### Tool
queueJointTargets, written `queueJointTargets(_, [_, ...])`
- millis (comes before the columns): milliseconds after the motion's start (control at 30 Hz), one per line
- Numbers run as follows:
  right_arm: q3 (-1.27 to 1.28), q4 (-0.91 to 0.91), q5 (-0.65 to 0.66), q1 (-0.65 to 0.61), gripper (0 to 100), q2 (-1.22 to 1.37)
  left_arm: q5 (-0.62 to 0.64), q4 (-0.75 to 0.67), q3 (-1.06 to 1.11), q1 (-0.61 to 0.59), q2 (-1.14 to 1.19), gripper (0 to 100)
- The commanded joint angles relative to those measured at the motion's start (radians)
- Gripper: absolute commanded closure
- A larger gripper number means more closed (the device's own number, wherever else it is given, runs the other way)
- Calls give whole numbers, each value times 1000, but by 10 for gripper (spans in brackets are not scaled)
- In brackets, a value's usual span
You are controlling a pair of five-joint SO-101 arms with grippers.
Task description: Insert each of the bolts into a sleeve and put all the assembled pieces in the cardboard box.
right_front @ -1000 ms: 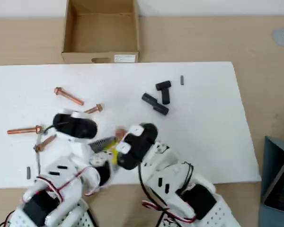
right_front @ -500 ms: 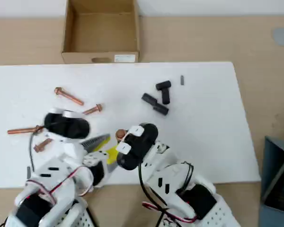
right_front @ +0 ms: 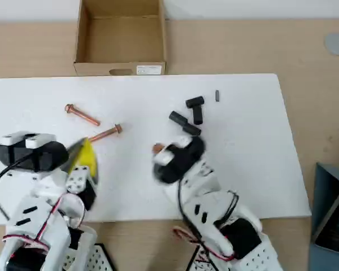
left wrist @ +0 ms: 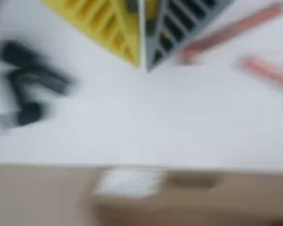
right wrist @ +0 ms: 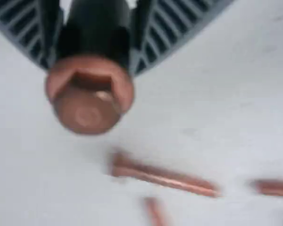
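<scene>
The right gripper (right wrist: pixel 94 52) is clenched around the black sleeve of one assembled piece (right wrist: pixel 88 96). The copper-coloured bolt head stands out of the sleeve end just past the jaws. In the high view this piece is held above the white mat (right_front: pixel 248 169), near its middle. The cardboard box (right_front: pixel 101 68) lies toward 11 o'clock from it, well apart. The loose sleeves (right_front: pixel 186 123) lie close by at about 1 o'clock, and two loose bolts (right_front: pixel 82 115) lie toward 9 and 10 o'clock. The left gripper (left wrist: pixel 142 59) has its jaws pressed together on nothing and sits above the mat at the 9 o'clock side.

The piece looks small, stiff and light, and not fragile. The sleeve surface seems smooth, so it may slip in a weak grip. The jaws press only on the sleeve, so the bolt is probably free to slide out. It seems safer to hold the sleeve at its middle and to keep the bolt head level or upward during the carry.
</scene>
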Motion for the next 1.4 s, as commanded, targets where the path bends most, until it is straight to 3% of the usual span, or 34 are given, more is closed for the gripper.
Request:
queueJointTargets(0, [-74,55,-32,88,989,-56,-46,-3,92,-157,-2,998])
queueJointTargets(167, [-226,60,-58,108,989,117,-46,-5,252,-247,-2,998])
queueJointTargets(433, [-558,-43,-51,111,989,564,-43,-6,420,-253,-2,998])
queueJointTargets(733, [-871,-288,89,163,989,1093,-48,-8,535,-256,-2,998])
queueJointTargets(867, [-1050,-374,170,211,989,1339,-43,-41,546,-313,-2,998])
queueJointTargets(1367, [-1873,-480,391,239,989,2258,-43,-49,552,-334,-2,998])
